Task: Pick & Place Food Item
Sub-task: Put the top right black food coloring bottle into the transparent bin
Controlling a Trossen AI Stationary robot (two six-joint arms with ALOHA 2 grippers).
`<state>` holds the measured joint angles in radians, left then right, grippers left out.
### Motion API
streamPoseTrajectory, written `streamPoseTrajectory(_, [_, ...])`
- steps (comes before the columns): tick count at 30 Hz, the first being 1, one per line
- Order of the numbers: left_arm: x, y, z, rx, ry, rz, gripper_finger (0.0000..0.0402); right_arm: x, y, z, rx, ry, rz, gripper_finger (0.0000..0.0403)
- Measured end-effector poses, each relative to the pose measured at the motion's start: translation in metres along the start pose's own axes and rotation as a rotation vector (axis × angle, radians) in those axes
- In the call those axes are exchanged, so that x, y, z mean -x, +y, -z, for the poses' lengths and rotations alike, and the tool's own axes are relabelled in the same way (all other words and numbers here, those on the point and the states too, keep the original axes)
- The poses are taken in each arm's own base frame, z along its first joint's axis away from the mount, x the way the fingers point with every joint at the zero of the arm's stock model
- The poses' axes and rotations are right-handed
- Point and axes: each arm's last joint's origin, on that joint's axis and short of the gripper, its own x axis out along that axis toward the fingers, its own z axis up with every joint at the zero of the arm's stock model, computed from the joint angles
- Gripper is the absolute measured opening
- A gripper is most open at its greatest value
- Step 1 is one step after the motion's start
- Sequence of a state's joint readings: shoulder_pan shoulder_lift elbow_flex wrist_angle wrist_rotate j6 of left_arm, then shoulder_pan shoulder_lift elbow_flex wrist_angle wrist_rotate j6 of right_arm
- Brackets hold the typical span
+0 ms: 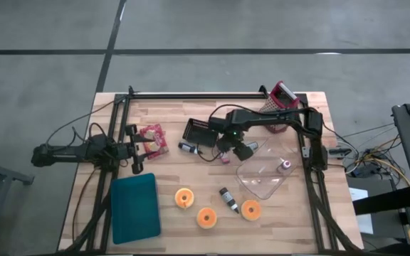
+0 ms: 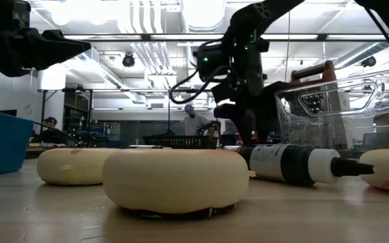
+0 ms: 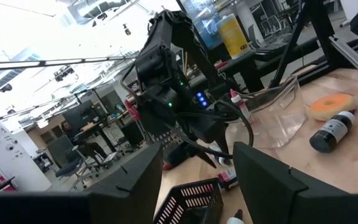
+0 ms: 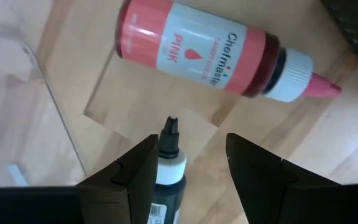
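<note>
The bench (image 1: 191,227) is a pale butcher-block top on a grey concrete floor; the low view looks past it into a bright workshop with ceiling ducts and strip lights, where a person (image 2: 193,120) stands far behind.

Three round orange-and-cream doughnut-like food items lie along the near side of the bench: one (image 1: 184,198) just right of a blue tray (image 1: 134,208), one (image 1: 206,217) nearer the edge, and one (image 1: 250,209) beside a dark dropper bottle (image 1: 227,199) lying on its side. None is held or touched.

The right end effector (image 4: 190,163) hangs over mid-bench with its fingers spread, gripping nothing. In the right wrist view a black-tipped bottle (image 4: 166,177) shows between its two fingers, and a pink food-colouring bottle (image 4: 219,57) lies on its side just beyond, beside the edge of a clear plastic container (image 1: 265,172). That container sits just right of the end effector and holds a small capped bottle (image 1: 285,166).

A black mesh basket (image 1: 201,132) sits to the left of the right end effector, a red grater-like tool (image 1: 280,99) at the far right corner.

The left end effector (image 1: 142,148) waits at the left side, fingers apart and empty, next to a red-and-white snack packet (image 1: 152,138).
</note>
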<state>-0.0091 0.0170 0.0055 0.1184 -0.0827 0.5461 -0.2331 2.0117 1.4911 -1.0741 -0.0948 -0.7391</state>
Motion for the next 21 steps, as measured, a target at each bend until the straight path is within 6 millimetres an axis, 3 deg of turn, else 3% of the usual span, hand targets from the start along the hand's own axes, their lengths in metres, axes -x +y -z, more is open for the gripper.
streamPoseTrajectory(8, [0.0,0.0,0.0,0.0,0.0,0.0,0.02,0.0059,0.0031,0.0009,0.014,-0.044,-0.025,0.0185])
streamPoseTrajectory(21, [0.0,0.0,0.0001,0.0,0.0,0.0,0.02,-0.002,0.0083,0.004,-0.005,-0.06,-0.096,0.0185])
